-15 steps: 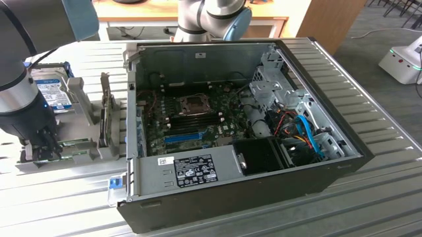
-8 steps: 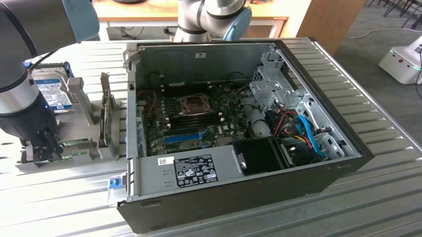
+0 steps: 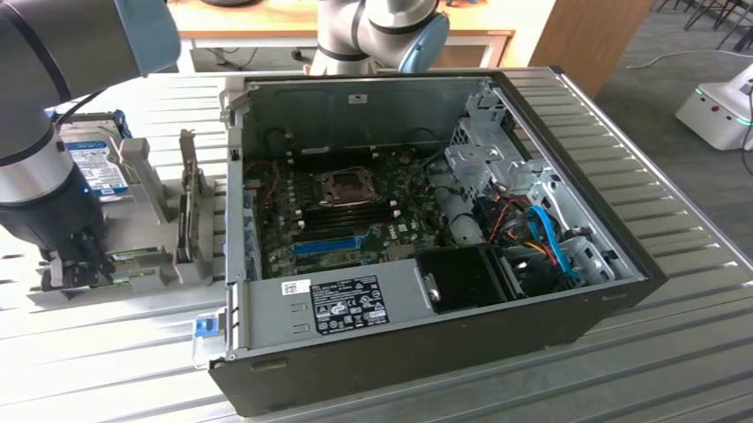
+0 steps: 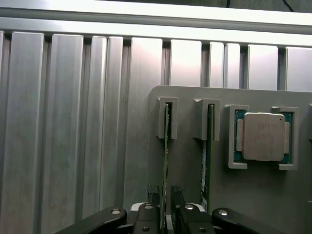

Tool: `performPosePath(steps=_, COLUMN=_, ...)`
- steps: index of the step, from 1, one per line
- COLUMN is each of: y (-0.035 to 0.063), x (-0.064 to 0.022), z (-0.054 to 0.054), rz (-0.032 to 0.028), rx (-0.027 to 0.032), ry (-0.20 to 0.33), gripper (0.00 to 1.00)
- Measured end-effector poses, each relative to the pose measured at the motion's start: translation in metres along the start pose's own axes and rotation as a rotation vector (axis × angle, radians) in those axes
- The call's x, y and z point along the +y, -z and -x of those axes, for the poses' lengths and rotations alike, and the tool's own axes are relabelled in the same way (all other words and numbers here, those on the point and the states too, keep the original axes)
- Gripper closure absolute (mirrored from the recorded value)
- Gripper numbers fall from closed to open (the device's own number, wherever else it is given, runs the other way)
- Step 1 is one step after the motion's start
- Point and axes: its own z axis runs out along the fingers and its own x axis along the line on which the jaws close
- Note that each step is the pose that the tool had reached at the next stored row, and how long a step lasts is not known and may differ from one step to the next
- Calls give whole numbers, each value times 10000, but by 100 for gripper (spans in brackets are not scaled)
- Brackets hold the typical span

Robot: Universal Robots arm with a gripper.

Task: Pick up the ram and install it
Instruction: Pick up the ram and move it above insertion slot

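Bright, even light from overhead here. Strong glare along the desk [image 4: 63,122] ridges beyond the end effector [image 4: 165,191], nearly white at the far edge. Over in the case [image 3: 353,115], well off to its side, corners sink into shadow.

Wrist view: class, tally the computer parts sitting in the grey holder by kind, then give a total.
Ram sticks: 2
Processor chip: 1
Total: 3
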Motion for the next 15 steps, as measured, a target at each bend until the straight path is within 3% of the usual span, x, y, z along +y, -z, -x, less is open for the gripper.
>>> performPosePath(steps=15, y=4, x=-93, z=-2, rz=3, rx=1, ry=0, gripper=76)
